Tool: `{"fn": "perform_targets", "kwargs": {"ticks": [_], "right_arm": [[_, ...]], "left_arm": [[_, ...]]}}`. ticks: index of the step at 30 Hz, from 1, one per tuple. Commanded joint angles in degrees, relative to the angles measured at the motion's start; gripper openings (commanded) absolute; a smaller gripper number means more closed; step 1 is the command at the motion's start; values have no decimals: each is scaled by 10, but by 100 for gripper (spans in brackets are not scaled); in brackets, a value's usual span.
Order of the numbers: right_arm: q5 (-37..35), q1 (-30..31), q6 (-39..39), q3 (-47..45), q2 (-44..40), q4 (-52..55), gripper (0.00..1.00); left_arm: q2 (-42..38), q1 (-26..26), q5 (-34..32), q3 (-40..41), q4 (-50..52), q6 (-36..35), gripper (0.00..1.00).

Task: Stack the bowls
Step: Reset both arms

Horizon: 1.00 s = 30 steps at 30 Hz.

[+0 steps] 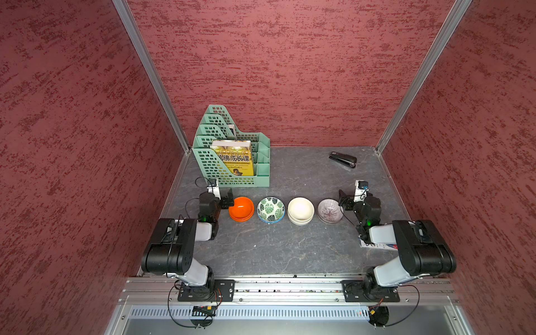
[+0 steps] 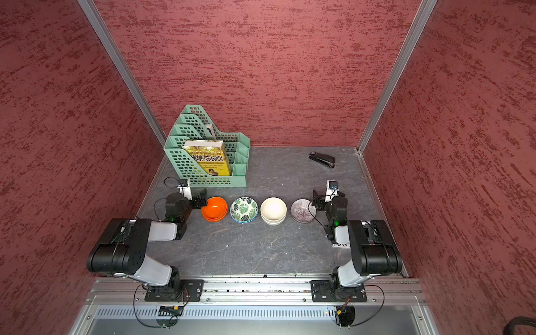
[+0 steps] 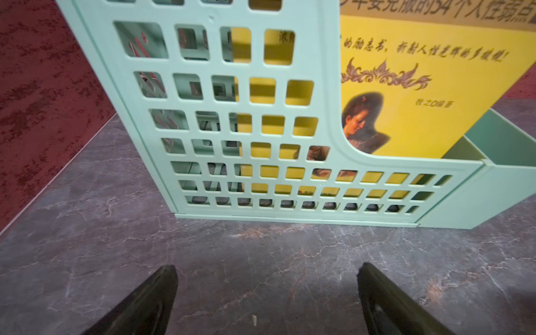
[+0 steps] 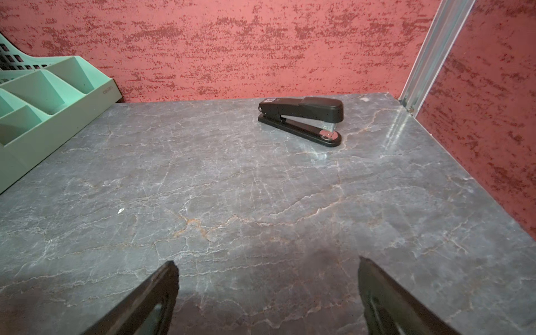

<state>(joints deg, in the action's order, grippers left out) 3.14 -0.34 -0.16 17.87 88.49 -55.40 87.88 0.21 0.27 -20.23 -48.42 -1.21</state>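
Bowls [image 1: 271, 210] sit in a row of seemingly pattern-sorted stacks on the surface [image 1: 290, 249]; left jaws and right jaws flank them, apart, empty.

Row of bowls [image 1: 300, 209], rack [image 1: 208, 165] behind left, stapler [image 1: 342, 159] behind right

Under each pair's upper bowl the lower one shows only a rim sliver, as with the orange bowls [image 1: 241, 209]. The left tool [image 1: 230, 200] overlaps their left rim; contact cannot be told. Right of centre, the right arm [image 1: 380, 233] hides most of a printed card [image 1: 374, 246].
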Motion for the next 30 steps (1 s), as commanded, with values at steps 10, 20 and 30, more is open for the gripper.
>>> {"fn": "perform_targets", "kwargs": {"ticks": [10,20,30], "right_arm": [[0,-2,0,38,0,21,99],[-4,-2,1,39,-1,26,99],[-3,-1,1,39,-1,26,98]], "left_arm": [[-2,20,61,-12,-30,-4,100],[-2,17,54,-13,-29,-3,100],[-1,19,58,-14,-26,-3,100]]}}
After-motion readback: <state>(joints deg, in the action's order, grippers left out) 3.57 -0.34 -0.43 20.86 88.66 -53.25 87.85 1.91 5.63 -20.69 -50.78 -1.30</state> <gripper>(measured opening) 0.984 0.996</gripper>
